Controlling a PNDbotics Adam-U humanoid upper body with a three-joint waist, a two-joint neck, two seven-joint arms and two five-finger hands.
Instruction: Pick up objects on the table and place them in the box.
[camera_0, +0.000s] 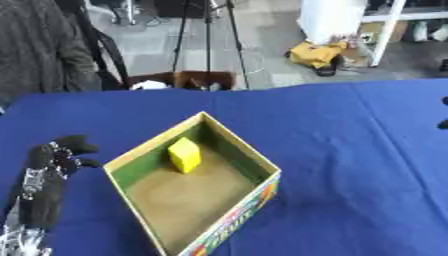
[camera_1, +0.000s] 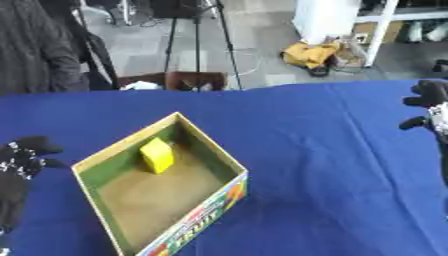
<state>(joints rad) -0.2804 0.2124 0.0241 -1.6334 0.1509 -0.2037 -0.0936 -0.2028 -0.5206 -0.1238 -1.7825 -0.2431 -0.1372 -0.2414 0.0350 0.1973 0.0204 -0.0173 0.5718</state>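
An open cardboard box (camera_0: 128, 158) with green inner walls and a brown floor sits on the blue table. A yellow block (camera_0: 185, 155) stands inside it, near the far left wall. My left hand (camera_0: 54, 160) hangs beside the box's left corner, fingers relaxed and holding nothing. My right hand (camera_1: 432, 107) shows at the right edge of the right eye view, well away from the box, fingers spread and empty.
The blue tablecloth (camera_0: 350, 150) covers the whole table. A person in a grey sweater (camera_0: 39, 45) stands beyond the far left edge. Tripod legs (camera_0: 207, 40) and a yellow bag (camera_0: 317, 53) are on the floor behind the table.
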